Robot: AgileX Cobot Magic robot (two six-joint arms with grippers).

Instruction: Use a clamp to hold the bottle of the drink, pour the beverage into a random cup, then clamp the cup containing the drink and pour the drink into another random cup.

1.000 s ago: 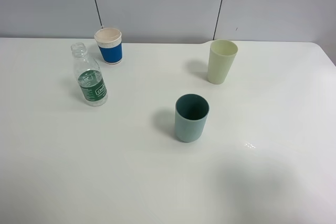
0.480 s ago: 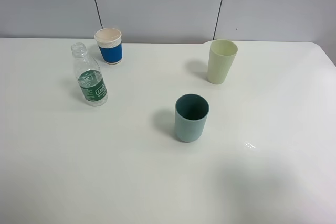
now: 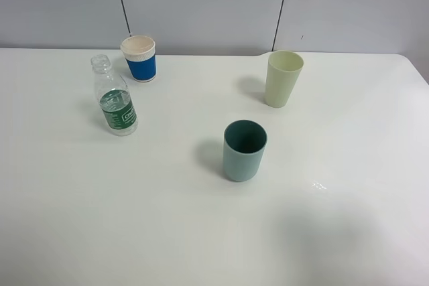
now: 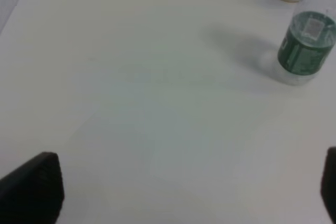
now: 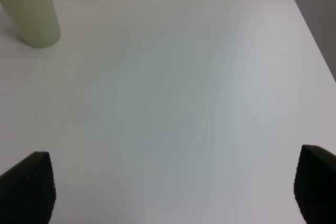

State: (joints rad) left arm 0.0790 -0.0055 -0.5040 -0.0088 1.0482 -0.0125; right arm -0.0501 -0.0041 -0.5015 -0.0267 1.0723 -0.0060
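The left gripper (image 4: 181,192) and right gripper (image 5: 173,187) both gape empty. The uncapped bottle (image 3: 115,98) stands near the blue cup (image 3: 140,58); a finger clipping it on approach could topple and spill it.

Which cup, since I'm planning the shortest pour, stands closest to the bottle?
The blue-and-white paper cup, just behind the bottle on the left. The pale yellow-green tumbler and teal cup stand far off to the right.

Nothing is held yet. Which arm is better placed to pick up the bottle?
Left. The bottle stands on that side, in view ahead of the open left claw; the right claw faces only the pale yellow-green cup.
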